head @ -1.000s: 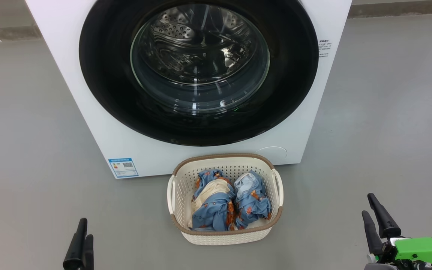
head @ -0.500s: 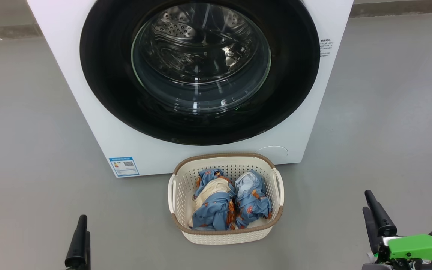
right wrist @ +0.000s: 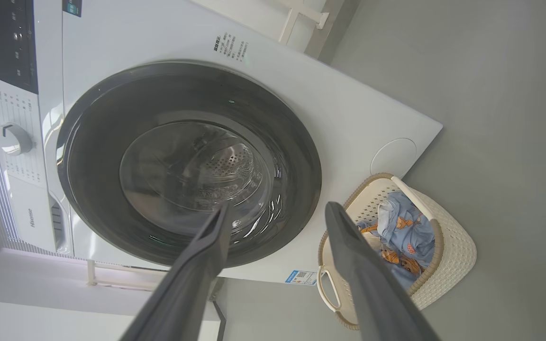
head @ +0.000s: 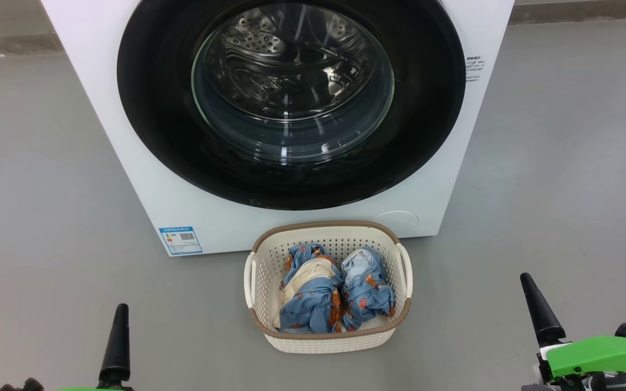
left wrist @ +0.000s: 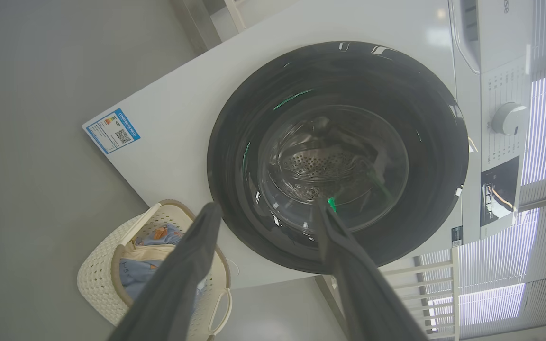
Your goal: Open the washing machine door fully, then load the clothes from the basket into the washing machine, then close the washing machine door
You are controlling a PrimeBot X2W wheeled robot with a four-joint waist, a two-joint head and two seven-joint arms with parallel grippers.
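Observation:
The washing machine [head: 101, 108] stands ahead, white, with its round black-rimmed door [head: 150, 108] shut and the steel drum showing through the glass. On the floor in front sits the cream basket [head: 326, 225], holding two blue printed bundles of clothes [head: 313, 304]. My left gripper [head: 120, 315] is low at the left and my right gripper [head: 530, 293] low at the right, both well short of the basket. In the left wrist view the left gripper [left wrist: 267, 204] is open and holds nothing. The right gripper [right wrist: 277, 206] in its own wrist view is also open and holds nothing.
Grey floor [head: 563, 190] spreads on both sides of the machine and around the basket. A blue label [head: 180, 240] and a round white cover [head: 400, 218] mark the machine's lower front. The control knob [left wrist: 507, 118] sits above the door. A white rail frame [left wrist: 439, 284] stands beside the machine.
Both wrists have turned, so each gripper now shows one finger edge-on in the head view instead of two. The right gripper has risen slightly. The head camera has shifted a little.

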